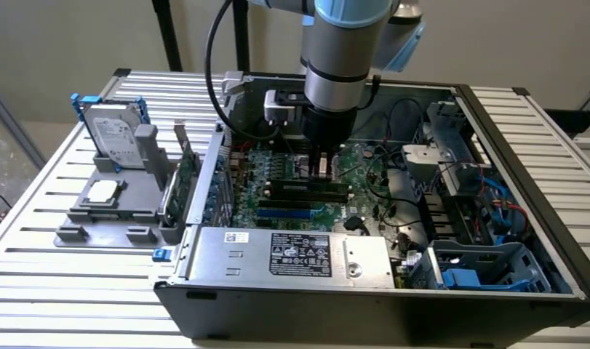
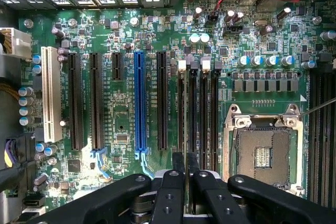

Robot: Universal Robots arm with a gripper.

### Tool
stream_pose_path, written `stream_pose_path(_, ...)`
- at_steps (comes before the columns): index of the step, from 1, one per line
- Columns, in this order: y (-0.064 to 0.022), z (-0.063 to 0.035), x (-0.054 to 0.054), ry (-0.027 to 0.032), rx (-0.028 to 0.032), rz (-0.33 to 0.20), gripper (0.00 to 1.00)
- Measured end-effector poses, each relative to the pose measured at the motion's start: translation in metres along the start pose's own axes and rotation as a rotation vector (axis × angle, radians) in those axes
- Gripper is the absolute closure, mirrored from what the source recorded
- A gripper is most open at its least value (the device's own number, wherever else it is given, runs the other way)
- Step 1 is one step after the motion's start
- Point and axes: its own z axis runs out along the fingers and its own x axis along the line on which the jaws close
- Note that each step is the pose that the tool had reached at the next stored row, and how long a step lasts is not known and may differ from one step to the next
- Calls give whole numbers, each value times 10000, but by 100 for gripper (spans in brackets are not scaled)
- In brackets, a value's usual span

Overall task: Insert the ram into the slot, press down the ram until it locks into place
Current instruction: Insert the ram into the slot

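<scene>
The black, jointed hand (image 2: 186,169) is clamped on the thin ram (image 2: 186,114), seen edge-on. The ram stands upright along a long, narrow black plastic slot (image 2: 181,129) on the green motherboard (image 2: 126,124).

My exterior camera sits high off the near side of the computer case (image 1: 372,305). It tilts down into the open top from a middling distance, taking in the slatted table (image 1: 42,291) and the arm (image 1: 348,43) hanging in from above. My wrist camera looks straight down at the motherboard (image 2: 126,124) from close range (close enough to pick out single capacitors), past the gripper (image 2: 186,179), so I see the ram (image 2: 186,119) edge-on. Both views share the board's middle: the blue slot (image 2: 139,98) and the long black sockets (image 2: 202,114) beside it.
</scene>
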Motion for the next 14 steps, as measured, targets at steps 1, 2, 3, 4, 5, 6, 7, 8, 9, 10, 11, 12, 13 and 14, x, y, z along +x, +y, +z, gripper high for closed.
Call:
stream_pose_path(1,-2,1,0,0,0,-2,87)
stream_pose_path(2,-3,2,0,2,1,-4,87)
stream_pose_path(3,-5,3,0,2,0,-6,87)
stream_pose_path(4,-5,4,0,4,0,-6,87)
stream_pose_path(5,-5,5,0,5,0,-9,87)
stream_pose_path(6,-5,6,0,7,0,-14,87)
stream_pose_path(7,-6,7,0,9,1,-20,87)
stream_pose_path(8,-6,8,0,10,1,-27,87)
stream_pose_path(9,-6,11,0,11,1,-35,87)
stream_pose_path(10,-6,14,0,13,2,-47,87)
stream_pose_path(11,-6,17,-1,15,2,-64,87)
stream_pose_path(12,-7,19,0,23,2,-98,87)
stream_pose_path(13,-7,22,-1,30,2,-133,87)
stream_pose_path(14,-6,24,-1,40,3,-159,87)
